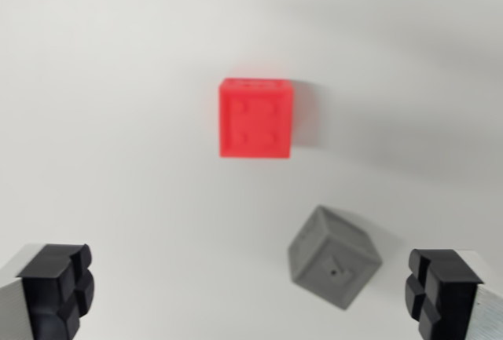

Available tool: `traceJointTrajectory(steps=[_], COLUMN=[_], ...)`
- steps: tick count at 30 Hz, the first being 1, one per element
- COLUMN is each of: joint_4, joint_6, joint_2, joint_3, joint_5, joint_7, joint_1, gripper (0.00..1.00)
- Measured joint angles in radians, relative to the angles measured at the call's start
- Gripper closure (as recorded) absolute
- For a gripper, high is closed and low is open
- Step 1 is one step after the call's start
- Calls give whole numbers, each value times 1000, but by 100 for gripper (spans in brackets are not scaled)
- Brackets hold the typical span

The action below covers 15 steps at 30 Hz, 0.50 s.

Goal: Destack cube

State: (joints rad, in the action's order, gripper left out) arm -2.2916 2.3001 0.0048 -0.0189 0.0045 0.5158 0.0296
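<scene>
A red cube [255, 118] with studs on its top face lies on the white surface near the middle of the wrist view. A grey cube [333, 257] sits apart from it, lower and to the wrist view's right, turned at an angle. The two cubes do not touch. My gripper [250, 293] hangs above the surface with its black fingertips [56, 286] spread wide at the bottom corners of the view. Nothing is between them. The grey cube lies just inside the right fingertip; the red cube is farther ahead.
A plain white table surface [118, 81] fills the rest of the view. Soft shadows fall across the upper right. No other objects or edges show.
</scene>
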Motion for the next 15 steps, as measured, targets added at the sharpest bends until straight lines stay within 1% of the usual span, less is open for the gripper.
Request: traceJointTrajectory(steps=[15], joint_4=[56], joint_6=[-119], joint_2=[-62], joint_3=[0], joint_5=[-1], joint_7=[1], joint_1=[0], gripper=[0])
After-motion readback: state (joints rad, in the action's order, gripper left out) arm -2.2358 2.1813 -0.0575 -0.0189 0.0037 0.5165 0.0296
